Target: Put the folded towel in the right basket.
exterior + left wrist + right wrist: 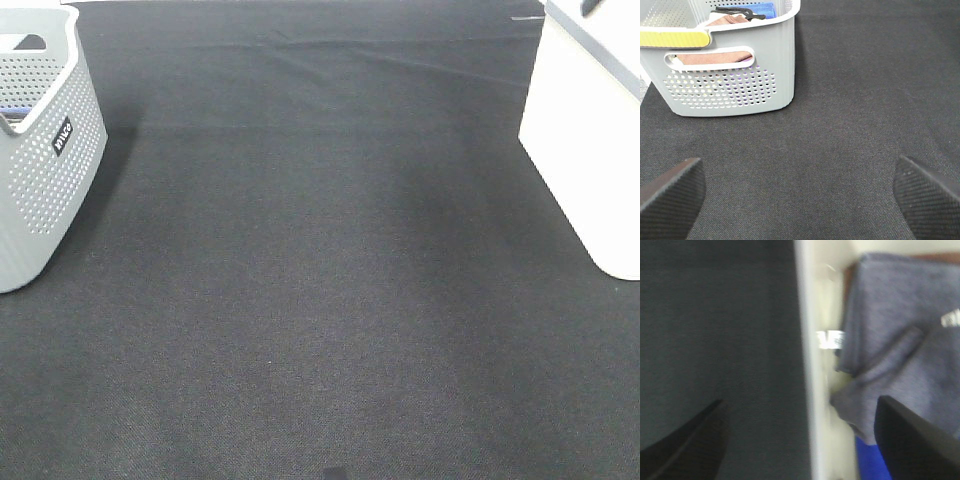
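Observation:
The pale lavender-grey towel lies inside the white right basket, somewhat rumpled, with a small white label showing; the view is blurred. My right gripper is open and empty, straddling the basket's rim, one finger outside over the black cloth and one over the towel. In the exterior high view the white basket stands at the right edge; its inside, the towel and the left gripper are out of view there, and only the tip of the right gripper shows at the top right edge. My left gripper is open and empty above the black cloth, short of the grey basket.
A grey perforated basket with a black label stands at the left; in the left wrist view it holds brownish and blue cloths and a black item. Something blue lies under the towel. Black cloth covers the table.

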{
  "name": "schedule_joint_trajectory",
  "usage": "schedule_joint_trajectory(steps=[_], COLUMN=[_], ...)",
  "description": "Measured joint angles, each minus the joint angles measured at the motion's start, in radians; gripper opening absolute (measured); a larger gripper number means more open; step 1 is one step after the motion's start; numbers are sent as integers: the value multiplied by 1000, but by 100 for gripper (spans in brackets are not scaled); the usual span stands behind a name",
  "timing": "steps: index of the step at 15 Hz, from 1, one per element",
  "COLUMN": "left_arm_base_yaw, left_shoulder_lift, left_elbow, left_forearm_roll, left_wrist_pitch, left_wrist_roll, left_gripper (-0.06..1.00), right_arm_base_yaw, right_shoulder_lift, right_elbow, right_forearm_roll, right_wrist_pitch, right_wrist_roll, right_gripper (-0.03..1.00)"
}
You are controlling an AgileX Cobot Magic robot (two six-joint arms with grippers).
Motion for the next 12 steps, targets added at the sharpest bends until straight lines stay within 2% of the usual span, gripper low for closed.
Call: schedule_joint_trajectory(steps=[1,5,6,9,12], left_arm_base_yaw=[0,0,0,0,0], left_shoulder_lift=[0,0,0,0,0], left_elbow=[0,0,0,0,0], left_forearm_roll=[0,0,0,0,0], left_wrist_pitch=[0,0,0,0,0], left_wrist_roll=[0,0,0,0,0], left_gripper=[97,97,97,97,97], right_arm_base_yaw=[0,112,128,129,128], right_shoulder_lift=[0,-86,-134,-285,-470], right_elbow=[0,2,44,269,573], right_forearm_roll=[0,-5,-4,-16,-26], right_wrist_pitch=[0,1,0,-1,-1], right_wrist_roll=[0,10,19,25,25], right_gripper=[75,75,75,75,75])
